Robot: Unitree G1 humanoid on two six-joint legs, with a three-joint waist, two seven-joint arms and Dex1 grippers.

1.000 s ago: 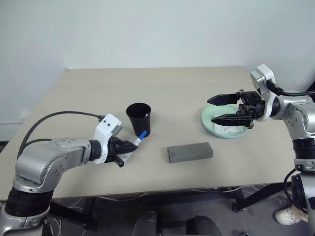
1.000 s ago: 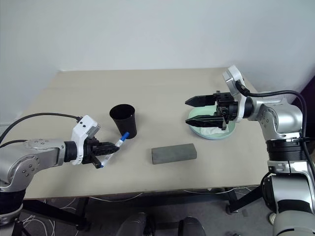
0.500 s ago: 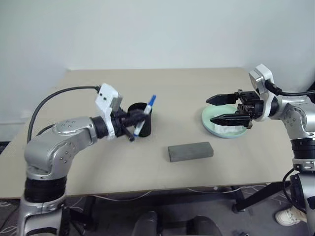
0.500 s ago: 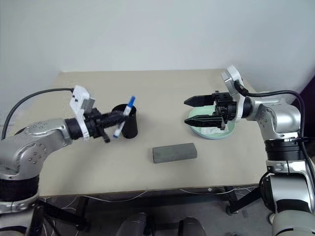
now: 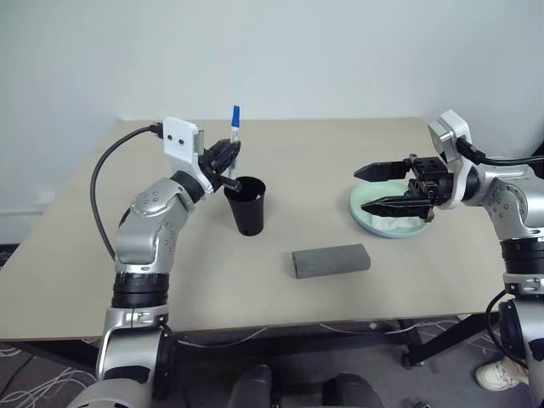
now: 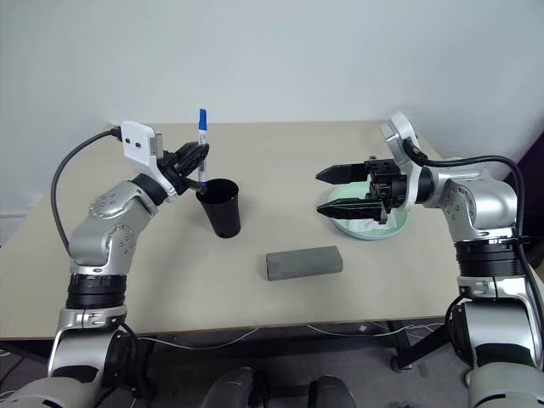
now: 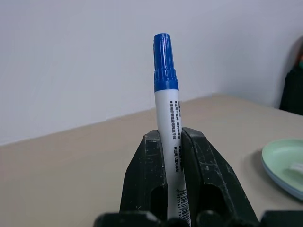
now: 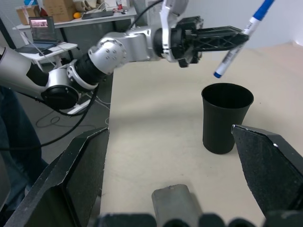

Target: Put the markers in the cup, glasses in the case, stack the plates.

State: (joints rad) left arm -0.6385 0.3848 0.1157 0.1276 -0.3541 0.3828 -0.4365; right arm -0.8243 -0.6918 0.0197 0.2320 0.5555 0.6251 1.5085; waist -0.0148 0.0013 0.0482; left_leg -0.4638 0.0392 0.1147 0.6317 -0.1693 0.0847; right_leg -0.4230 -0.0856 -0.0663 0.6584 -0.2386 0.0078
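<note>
My left gripper (image 5: 231, 158) is shut on the blue-capped marker (image 5: 234, 136), which stands almost upright with its cap on top. The marker's lower end hangs just above the near-left rim of the black cup (image 5: 245, 206), as the right wrist view shows with marker (image 8: 236, 42) over cup (image 8: 226, 116). The grey case (image 5: 331, 261) lies shut at the table's front centre. A pale green plate (image 5: 365, 219) with a white tissue on it sits at the right. My right gripper (image 5: 361, 189) hovers open over the plate's left edge, pointing left. The glasses are out of view.
The beige table (image 5: 340, 144) has bare surface behind the cup and between cup and plate. In the right wrist view a cluttered desk with a laptop (image 8: 42, 28) stands beyond the table's left side.
My left arm has lifted the marker from low beside the cup and turned it upright over the cup's rim. The right arm has kept still.
</note>
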